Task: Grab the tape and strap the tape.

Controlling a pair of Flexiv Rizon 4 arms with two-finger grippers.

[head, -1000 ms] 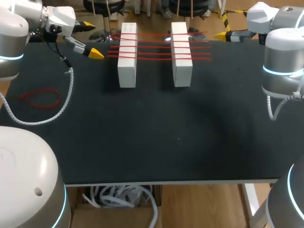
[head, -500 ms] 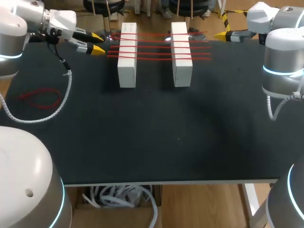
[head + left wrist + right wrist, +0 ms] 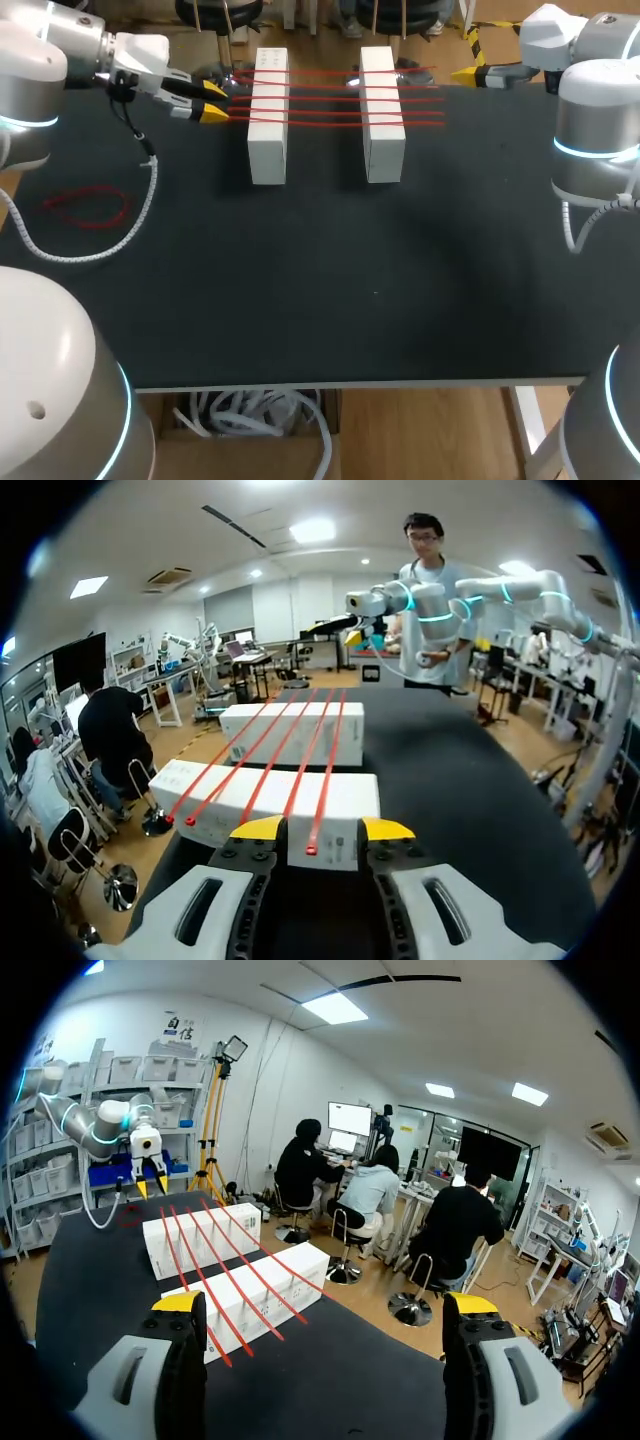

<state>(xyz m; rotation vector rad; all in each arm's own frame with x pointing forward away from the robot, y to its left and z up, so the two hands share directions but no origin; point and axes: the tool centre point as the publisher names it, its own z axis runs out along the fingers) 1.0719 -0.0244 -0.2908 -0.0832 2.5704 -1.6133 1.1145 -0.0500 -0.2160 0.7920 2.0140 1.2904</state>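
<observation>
Across two white blocks (image 3: 268,150), thin red tape strands (image 3: 325,98) taut, left tool (image 3: 214,101) ajar, empty, right tool (image 3: 325,1304) gaping, empty

Two white blocks (image 3: 268,115) stand on the one table (image 3: 320,300), both ahead of the left jaws: the nearer block just beyond their tips, the second block (image 3: 382,110) behind it. Red tape strands (image 3: 320,99) run across the pair, five by the head view's count, and in the wrist views they lie far enough apart to be sure. One strand end lies between the left jaws, and one loose red tape loop (image 3: 85,207) lies well off to their side. There are two arms, a left arm (image 3: 30,70) and a right arm (image 3: 595,110), each with one set of jaws and two yellow fingertips (image 3: 258,828), four tips in all.
</observation>
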